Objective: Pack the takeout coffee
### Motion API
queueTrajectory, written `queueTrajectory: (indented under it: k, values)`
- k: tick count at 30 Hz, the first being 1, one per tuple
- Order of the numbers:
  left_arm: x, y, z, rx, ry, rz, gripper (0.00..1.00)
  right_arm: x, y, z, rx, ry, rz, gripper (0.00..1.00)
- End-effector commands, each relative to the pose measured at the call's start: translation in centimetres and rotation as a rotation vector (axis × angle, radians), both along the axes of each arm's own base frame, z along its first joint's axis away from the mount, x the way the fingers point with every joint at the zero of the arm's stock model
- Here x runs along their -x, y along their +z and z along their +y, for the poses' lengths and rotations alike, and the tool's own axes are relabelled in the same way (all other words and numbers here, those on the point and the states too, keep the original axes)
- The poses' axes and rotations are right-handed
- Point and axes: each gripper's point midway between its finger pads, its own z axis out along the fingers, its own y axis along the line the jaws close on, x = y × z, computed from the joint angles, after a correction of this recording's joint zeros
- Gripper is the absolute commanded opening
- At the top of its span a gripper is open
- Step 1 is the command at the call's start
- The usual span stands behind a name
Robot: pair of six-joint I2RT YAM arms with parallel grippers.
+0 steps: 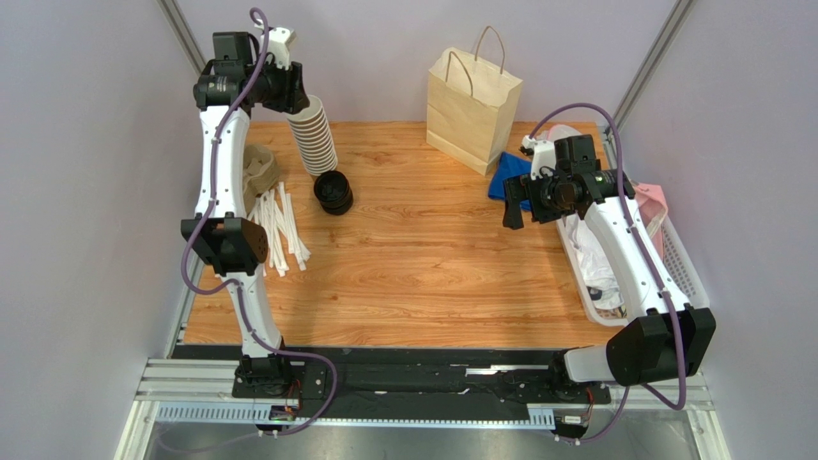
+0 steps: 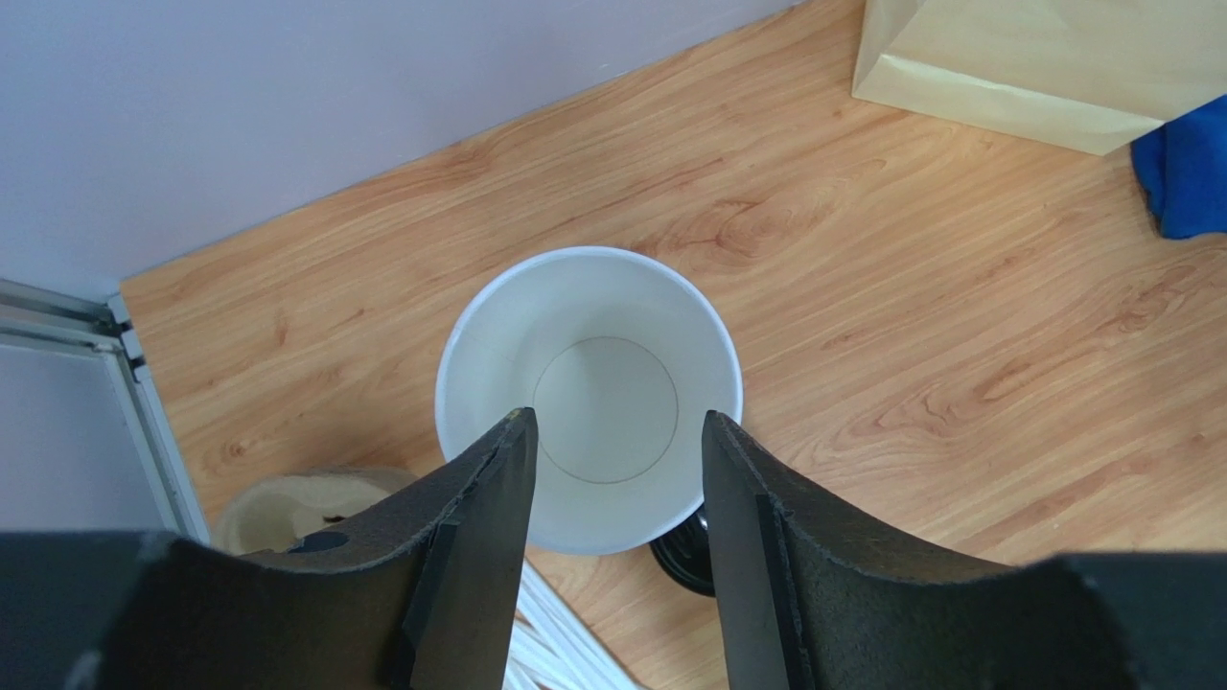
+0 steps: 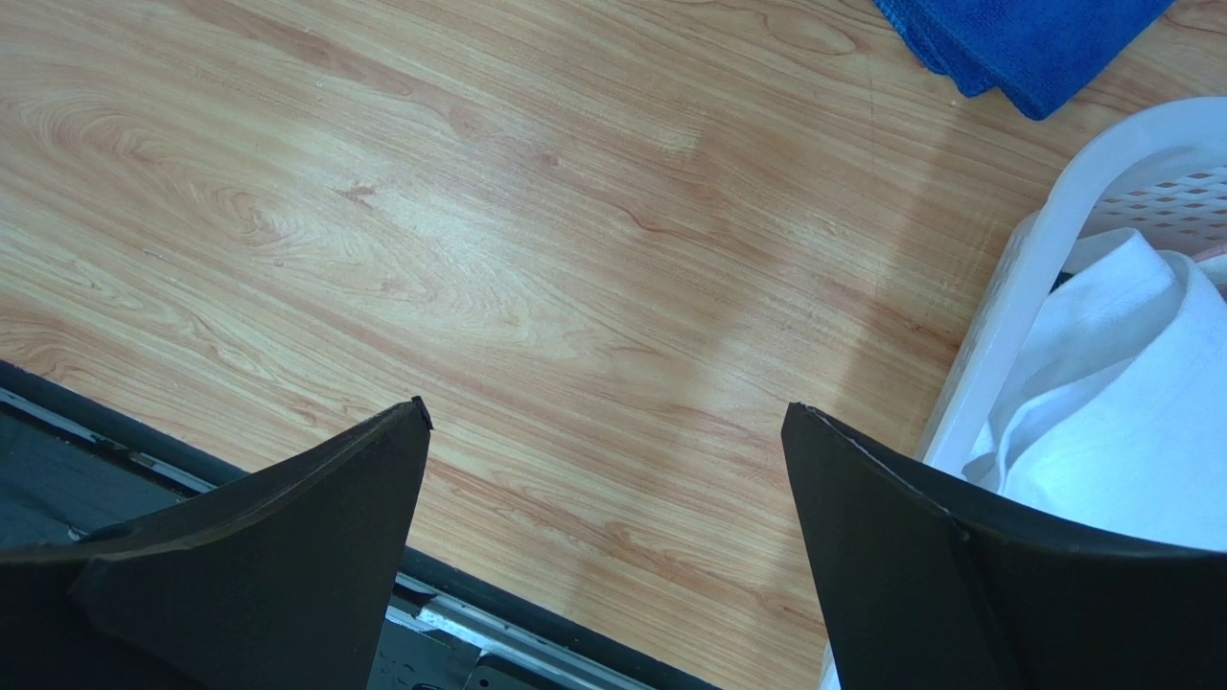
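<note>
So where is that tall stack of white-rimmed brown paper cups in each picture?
Top external: back left, the stack of white-rimmed paper cups, leaning.
Left wrist: centre, the stack seen from above, white inside.
Right wrist: not in it.
Shared landmark: the folded blue cloth, in all three.

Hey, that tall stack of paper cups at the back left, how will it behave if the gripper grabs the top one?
Probably light and easy to squash: the top cup is open, lidless paper. The stack looks tall and tilted, so a sideways push may tip it. Nested cups might lift together.
</note>
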Motion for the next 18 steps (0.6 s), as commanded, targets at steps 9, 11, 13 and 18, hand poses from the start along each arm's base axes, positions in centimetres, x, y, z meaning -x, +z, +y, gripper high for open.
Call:
queueTrajectory:
  k: [9,11,13,18]
  values:
    - [-0.7,-0.9,-1.8,0.041,-0.066,0.003,0.53,-0.6,0.9,-0.4,0.020,0.002,-0.035,1.00]
    - [-0.6,-1.2,-2.1,0.041,-0.077,0.013,0.52,-0.7,1.0,-0.4,0.022,0.000,-0.038,1.00]
    - [-0.6,-1.5,-2.3,0.034,-0.082,0.018,0.52,-0.6,1.0,-0.5,0.023,0.000,-0.039,1.00]
    - [-1.0,-2.0,-2.4,0.029,-0.073,0.025,0.50,-0.6,1.0,-0.5,0.027,-0.002,-0.043,1.00]
